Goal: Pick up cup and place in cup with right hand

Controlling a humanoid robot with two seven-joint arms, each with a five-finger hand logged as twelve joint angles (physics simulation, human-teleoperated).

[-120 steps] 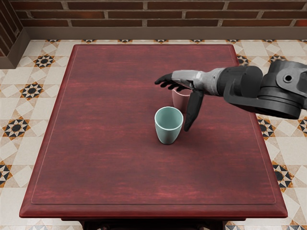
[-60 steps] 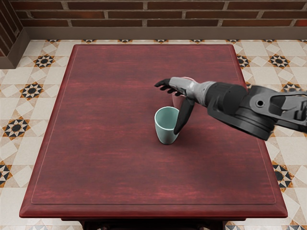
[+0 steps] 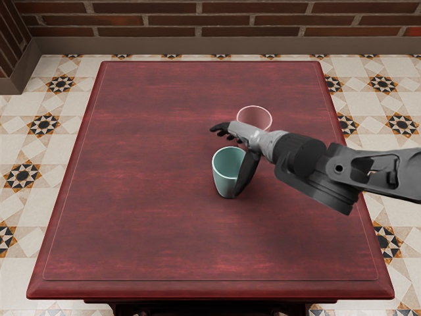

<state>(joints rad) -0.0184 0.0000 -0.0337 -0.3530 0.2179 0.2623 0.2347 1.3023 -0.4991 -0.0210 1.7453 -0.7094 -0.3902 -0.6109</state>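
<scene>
Teal cup (image 3: 223,180) stands upright, near side of the right hand's (image 3: 251,136) fingers (image 3: 222,127), thumb (image 3: 246,174) alongside. They're spread wide, holding nothing.

Soft, even light fills the view, seemingly from above. The pale floor (image 3: 39,148) is brightest, the brick wall (image 3: 227,20) dimmer. Across the red surface (image 3: 145,217) runs a faint, streaky sheen, and its front edge drops into deep shade below. A soft, small shadow lies at the base of the green cup (image 3: 224,180), whose rim catches light, as does the pink cup's (image 3: 255,118). The hand (image 3: 250,137) shows gentle highlights on its pale back. Focus looks crisp right to the corners.
</scene>
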